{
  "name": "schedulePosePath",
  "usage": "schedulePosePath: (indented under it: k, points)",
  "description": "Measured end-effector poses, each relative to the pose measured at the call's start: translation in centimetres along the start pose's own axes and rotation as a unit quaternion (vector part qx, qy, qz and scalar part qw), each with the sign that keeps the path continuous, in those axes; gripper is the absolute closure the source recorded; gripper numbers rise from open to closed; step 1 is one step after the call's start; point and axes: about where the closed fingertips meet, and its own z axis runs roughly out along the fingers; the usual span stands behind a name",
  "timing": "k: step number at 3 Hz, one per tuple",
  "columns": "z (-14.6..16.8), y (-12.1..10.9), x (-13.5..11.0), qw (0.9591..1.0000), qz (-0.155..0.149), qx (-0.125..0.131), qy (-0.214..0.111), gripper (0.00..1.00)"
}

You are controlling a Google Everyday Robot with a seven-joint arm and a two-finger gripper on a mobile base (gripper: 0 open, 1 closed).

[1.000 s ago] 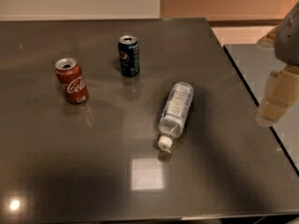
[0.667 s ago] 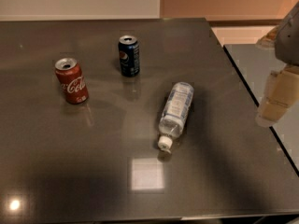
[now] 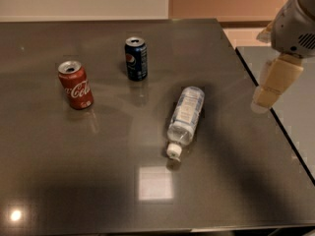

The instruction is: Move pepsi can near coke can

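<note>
The pepsi can (image 3: 136, 58) stands upright on the dark table (image 3: 98, 171), toward the back middle. The coke can (image 3: 76, 84) stands upright to its left and a little nearer to me, apart from it. My gripper (image 3: 271, 85) hangs over the table's right edge, far to the right of both cans and holding nothing. Its cream fingers (image 3: 275, 80) point down and to the left.
A clear plastic water bottle (image 3: 186, 116) with a white cap lies on its side between the cans and the gripper. A second grey surface (image 3: 295, 107) stands to the right past a narrow gap. A bright light patch reflects near the front of the table.
</note>
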Motion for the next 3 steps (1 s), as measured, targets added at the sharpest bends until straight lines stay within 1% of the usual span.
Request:
schedulePosePath:
  k: [1,2,3]
  points:
    - [1.5,-2.8,-1.4,0.9997,0.01,0.007,-0.019,0.0]
    - [3.0,-5.1,-3.7,0.999,0.01,0.016,-0.041,0.0]
    - [4.9,-6.8,-6.7,0.9976,0.013,0.021,-0.064,0.0]
